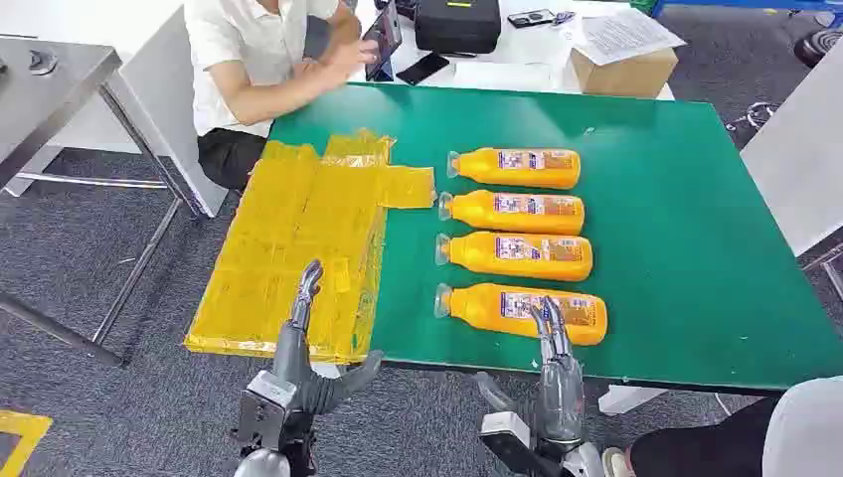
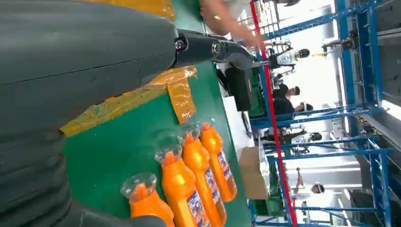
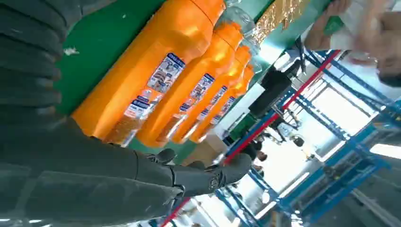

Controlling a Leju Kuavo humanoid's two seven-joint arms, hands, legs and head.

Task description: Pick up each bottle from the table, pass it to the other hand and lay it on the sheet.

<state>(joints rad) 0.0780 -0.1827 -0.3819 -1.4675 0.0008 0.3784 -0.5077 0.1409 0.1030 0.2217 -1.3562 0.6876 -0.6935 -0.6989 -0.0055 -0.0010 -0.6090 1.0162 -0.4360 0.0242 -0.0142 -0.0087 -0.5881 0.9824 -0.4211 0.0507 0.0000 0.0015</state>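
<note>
Green table [image 1: 696,248]: right hand [image 1: 553,343], fingers spread, partly hides nearest bottle [image 1: 497,308]; left hand [image 1: 298,348] spread.

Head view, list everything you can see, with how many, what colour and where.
bottles: four, orange with clear caps, lying side by side in a row on the table, caps toward the sheet
sheet: one, yellow, on the table's left part, reaching its near edge
table: one, green top
cardboard box: one, brown, papers on top, on the white table behind
black case: one, on that white table
phone: one, black, near the case
people: two, one in a white shirt, seated at the far left corner, one partly in view at the near right corner
left hand: open, over the sheet's near edge
right hand: open, at the nearest bottle
</note>
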